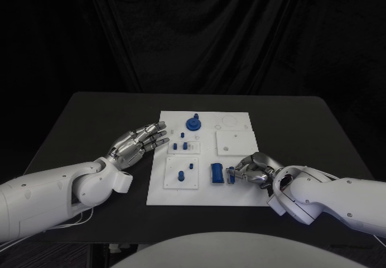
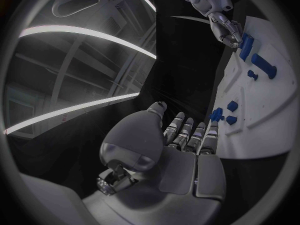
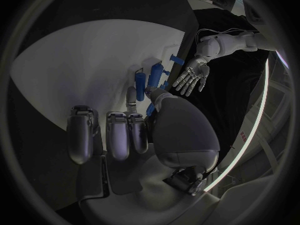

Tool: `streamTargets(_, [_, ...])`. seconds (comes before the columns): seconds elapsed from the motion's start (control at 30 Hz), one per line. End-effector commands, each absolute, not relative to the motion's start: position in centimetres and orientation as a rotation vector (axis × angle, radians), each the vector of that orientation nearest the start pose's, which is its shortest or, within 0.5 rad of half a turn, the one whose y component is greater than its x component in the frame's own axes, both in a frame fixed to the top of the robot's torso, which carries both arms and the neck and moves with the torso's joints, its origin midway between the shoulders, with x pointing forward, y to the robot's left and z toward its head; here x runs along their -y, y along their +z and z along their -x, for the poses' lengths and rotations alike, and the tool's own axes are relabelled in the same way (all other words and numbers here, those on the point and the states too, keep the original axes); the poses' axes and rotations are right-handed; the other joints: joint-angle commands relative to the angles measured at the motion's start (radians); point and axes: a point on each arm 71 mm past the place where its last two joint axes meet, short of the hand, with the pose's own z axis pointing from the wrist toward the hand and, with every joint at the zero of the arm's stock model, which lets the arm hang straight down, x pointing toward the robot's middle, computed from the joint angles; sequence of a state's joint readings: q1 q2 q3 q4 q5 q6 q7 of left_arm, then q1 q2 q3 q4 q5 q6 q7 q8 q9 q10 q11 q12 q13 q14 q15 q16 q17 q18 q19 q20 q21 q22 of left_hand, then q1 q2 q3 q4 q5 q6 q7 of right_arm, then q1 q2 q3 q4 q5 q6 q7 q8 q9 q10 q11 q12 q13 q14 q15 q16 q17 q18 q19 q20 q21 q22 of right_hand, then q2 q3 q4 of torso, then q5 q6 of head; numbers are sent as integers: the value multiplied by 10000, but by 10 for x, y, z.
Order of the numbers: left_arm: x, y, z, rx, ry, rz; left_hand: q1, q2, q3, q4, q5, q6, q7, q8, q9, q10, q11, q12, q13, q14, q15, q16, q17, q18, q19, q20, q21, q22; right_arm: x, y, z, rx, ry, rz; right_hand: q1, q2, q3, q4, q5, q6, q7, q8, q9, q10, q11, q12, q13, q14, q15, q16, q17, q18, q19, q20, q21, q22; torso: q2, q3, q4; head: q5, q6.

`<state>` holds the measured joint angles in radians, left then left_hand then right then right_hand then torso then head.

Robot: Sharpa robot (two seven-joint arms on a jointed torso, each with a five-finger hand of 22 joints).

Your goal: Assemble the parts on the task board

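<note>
Centrally on the black counter point(image 1: 96, 111) lies the white task board point(image 1: 241, 196). Right hand point(image 1: 251, 171) sits at the board's 4 o'clock corner, pinching a small blue part point(image 1: 231, 174), just beside a larger blue block point(image 1: 217, 172); the pinch looks firm, though the part is mostly hidden. Left hand point(image 1: 141, 142) hovers at the board's 9 o'clock edge, fingers apart, holding nothing. Blue round part point(image 1: 193, 122) stands at the board's 12 o'clock end.

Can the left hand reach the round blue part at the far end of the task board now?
Probably yes. The left hand is open beside the task board, and nothing stands between it and the round blue part.
</note>
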<state>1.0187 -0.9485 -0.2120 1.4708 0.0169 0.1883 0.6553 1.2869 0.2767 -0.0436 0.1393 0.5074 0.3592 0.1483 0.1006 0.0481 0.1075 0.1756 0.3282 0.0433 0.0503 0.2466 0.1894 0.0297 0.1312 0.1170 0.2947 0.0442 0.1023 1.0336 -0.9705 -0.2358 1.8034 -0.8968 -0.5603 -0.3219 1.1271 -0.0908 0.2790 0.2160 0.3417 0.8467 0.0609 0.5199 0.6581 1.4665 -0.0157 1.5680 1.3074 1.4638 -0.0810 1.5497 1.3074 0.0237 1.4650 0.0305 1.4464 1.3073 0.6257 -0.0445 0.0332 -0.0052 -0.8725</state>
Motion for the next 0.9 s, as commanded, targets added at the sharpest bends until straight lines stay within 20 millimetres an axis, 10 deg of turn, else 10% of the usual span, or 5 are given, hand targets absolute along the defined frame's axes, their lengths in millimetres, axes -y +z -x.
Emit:
streamTargets(0.03, [-259,-298,-410,-15385,-19171,12226,106,-17,71,-7,59,-12,285,67,5,6,-22,34,10,72,5,48,13,-149,55,-21,55,-18,211,-306,-357,-21130,6536,-6551,-185,-10,-190,114,-239,-33,39,-61,-25,1043,74,28,2634,929,86,-61,1919,126,447,61,-66,2150,-10,1,1,-3,-2])
streamTargets(0.5, [-259,-299,-410,-15391,-19187,12236,106,-17,71,-7,59,-12,285,67,5,6,-22,34,10,72,5,48,13,-149,55,-21,55,-18,210,-305,-357,-21054,6568,-6263,-318,4,-886,345,-900,-149,93,-76,-93,1043,127,28,2634,917,135,-83,1862,143,417,113,-130,2128,-13,2,-2,20,-2])
streamTargets(0.9, [-260,-299,-409,-15384,-19162,12252,106,-17,71,-7,59,-12,285,67,5,6,-22,34,10,72,5,48,13,-149,55,-21,55,-18,216,-294,-359,-19641,7016,-5520,735,261,-895,-165,1008,-148,6,86,-105,1043,52,28,2634,935,75,-47,1946,121,457,67,-50,2160,-12,2,-1,42,-2])
